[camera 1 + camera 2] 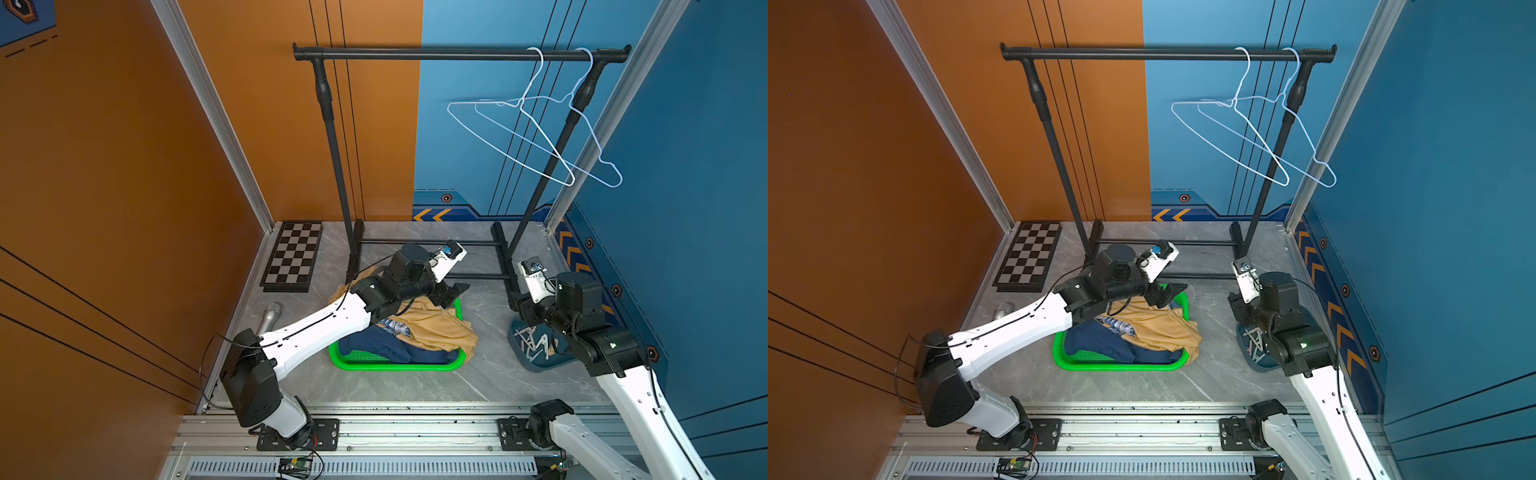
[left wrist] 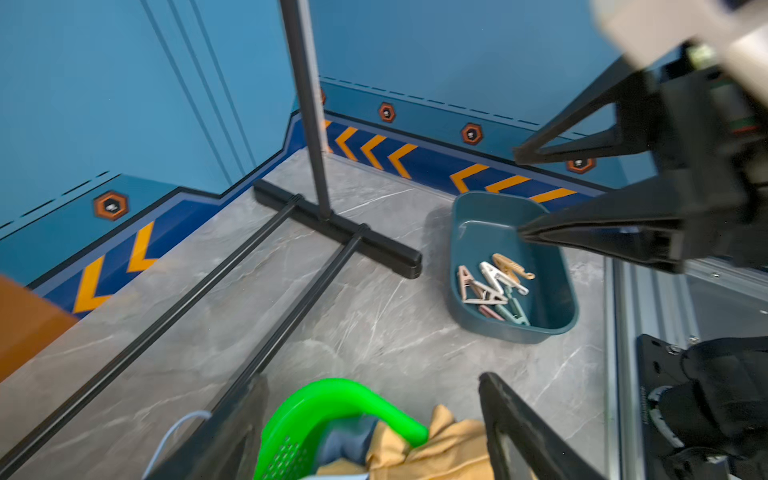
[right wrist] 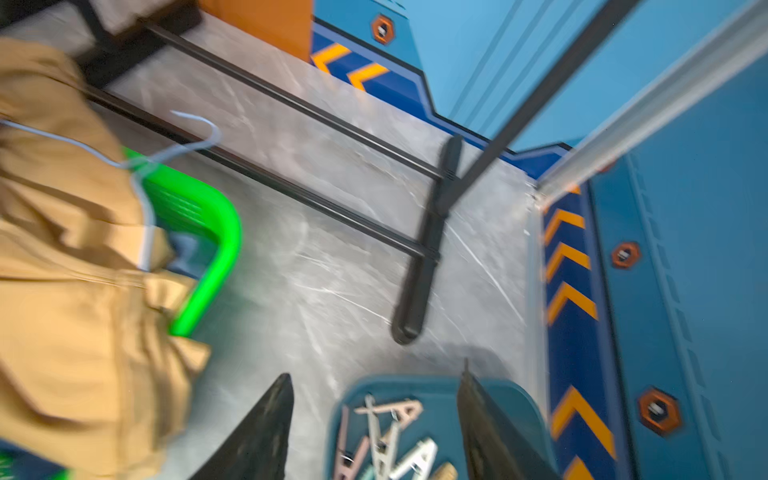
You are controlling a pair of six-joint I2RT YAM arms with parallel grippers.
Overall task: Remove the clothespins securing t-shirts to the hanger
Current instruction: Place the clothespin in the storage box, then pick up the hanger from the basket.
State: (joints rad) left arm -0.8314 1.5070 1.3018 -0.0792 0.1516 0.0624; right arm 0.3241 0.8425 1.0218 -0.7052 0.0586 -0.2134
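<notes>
Several pastel clothespins (image 2: 494, 286) lie loose in a teal tray (image 2: 515, 334), also visible in the right wrist view as clothespins (image 3: 386, 436). A mustard t-shirt (image 1: 432, 328) and a navy t-shirt (image 1: 374, 347) are heaped in the green basket (image 1: 395, 366), with slate-blue cloth (image 2: 349, 434) under the mustard one. A white wire hanger (image 3: 145, 166) lies on the mustard shirt. My left gripper (image 2: 372, 380) hovers open over the basket's far corner, holding nothing. My right gripper (image 3: 376, 372) stands open high above the tray, empty; the left wrist view also shows this right gripper (image 2: 517, 192) with its jaws apart.
Two bare white hangers (image 1: 536, 137) hang at the right end of the black rack rail (image 1: 415, 54). The rack's base bars (image 2: 332, 224) cross the floor behind the basket and tray. A chessboard (image 1: 293, 255) and a microphone (image 1: 268, 316) lie at the left.
</notes>
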